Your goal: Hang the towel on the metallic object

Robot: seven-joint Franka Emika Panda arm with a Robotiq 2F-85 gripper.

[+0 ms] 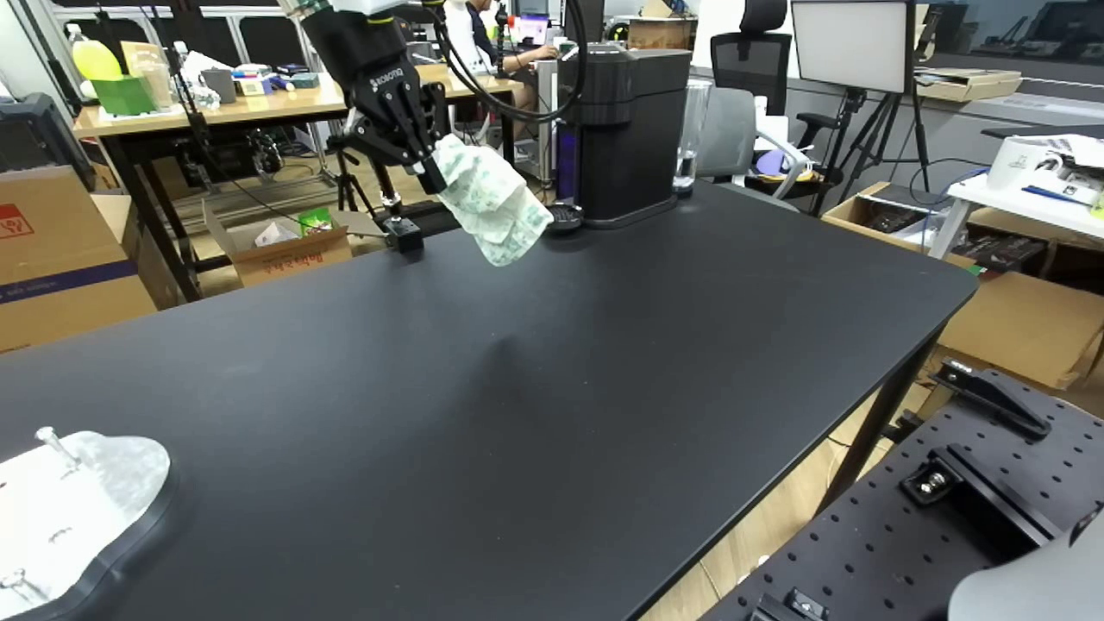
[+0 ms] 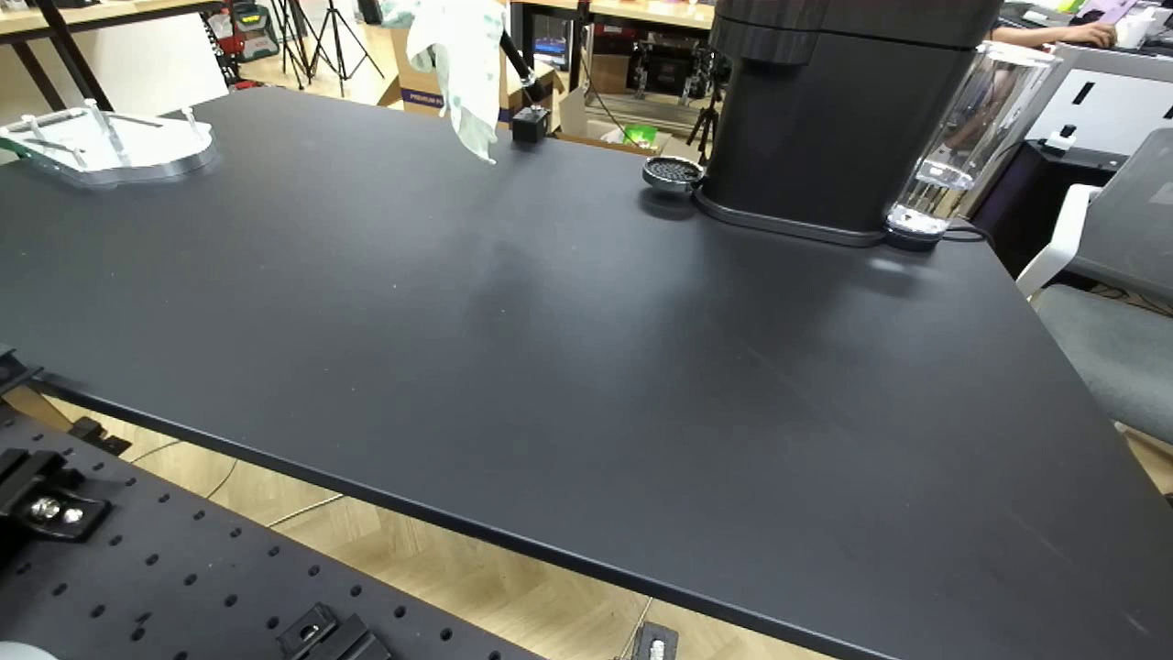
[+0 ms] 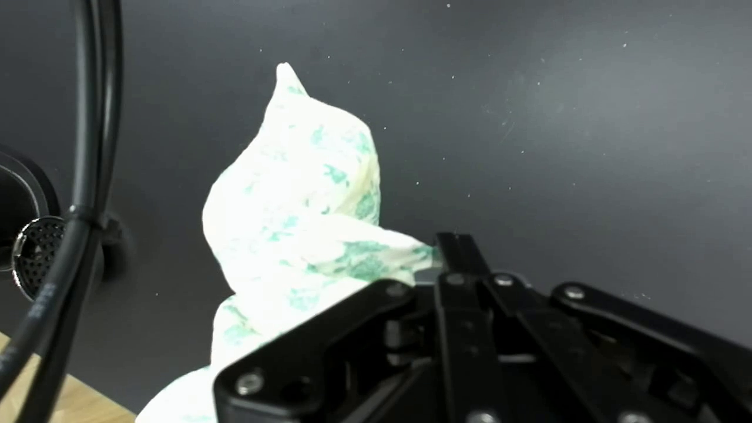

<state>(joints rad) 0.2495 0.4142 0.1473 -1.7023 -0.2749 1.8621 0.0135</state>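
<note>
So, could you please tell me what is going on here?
The gripper is pinching one part of the towel, and the rest droops freely in the air above the table. The towel is meant to be hung up, but that is not done yet. A coffee machine stands on the table.

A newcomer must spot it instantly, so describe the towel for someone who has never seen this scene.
In an exterior view, start at the big black table and go up to the black end effector near its far edge. The towel hangs crumpled from its grip. Unlike the tall black machine nearby, it is limp cloth, white with green blotches.
</note>
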